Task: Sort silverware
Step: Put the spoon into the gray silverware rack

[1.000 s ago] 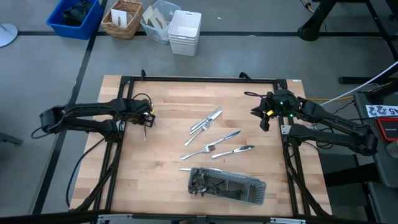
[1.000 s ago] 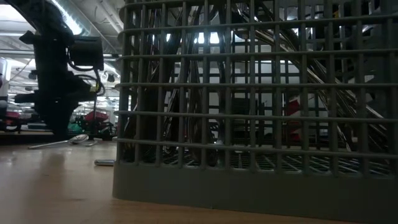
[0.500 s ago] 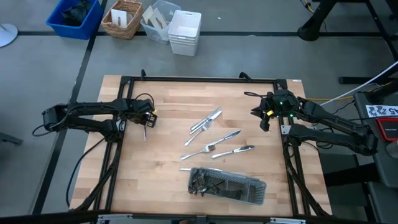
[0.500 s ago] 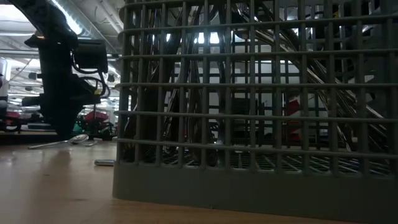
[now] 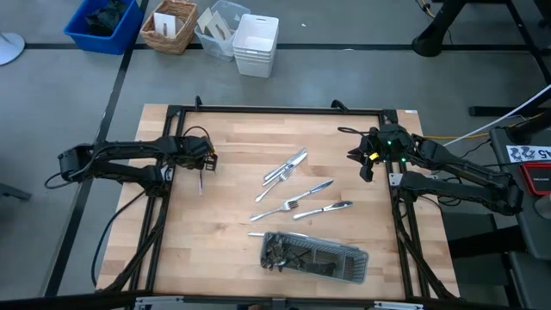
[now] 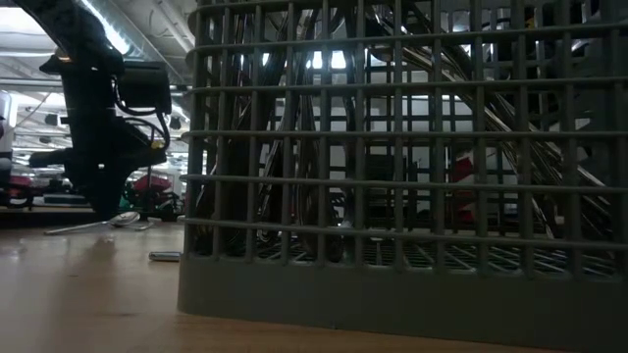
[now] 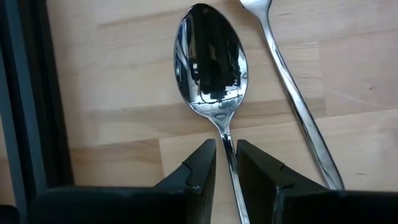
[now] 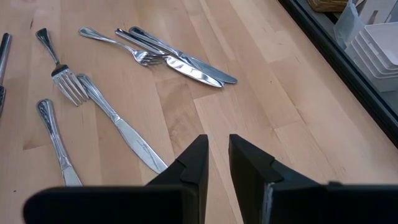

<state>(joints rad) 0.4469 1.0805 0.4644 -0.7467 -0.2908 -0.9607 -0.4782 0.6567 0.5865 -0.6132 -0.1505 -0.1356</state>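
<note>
A shiny spoon (image 7: 211, 62) lies on the wooden table near its left edge (image 5: 201, 182), beside another slim piece of silverware (image 7: 298, 112). My left gripper (image 7: 227, 155) points steeply down over it, narrowly open. Its fingers stand on either side of the spoon's neck, and bare wood shows on both sides. Loose knives and forks (image 5: 284, 168) (image 5: 280, 209) (image 5: 327, 209) lie mid-table. The dark grey mesh tray (image 5: 314, 256) sits near the front edge with silverware in it. My right gripper (image 8: 219, 149) hangs narrowly open and empty at the table's right (image 5: 368, 164).
A black frame rail (image 5: 275, 110) rims the table and runs close beside the spoon (image 7: 31, 93). Beyond the far edge stand a blue bin (image 5: 103, 24), a wicker basket (image 5: 170, 26) and white bins (image 5: 255, 43). The tray fills most of the low view (image 6: 392, 196).
My left gripper has rolled a little about its own pointing line and tipped slightly while staying over the spoon. The gap between its fingers is unchanged. The spoon and the other silverware have not moved.
</note>
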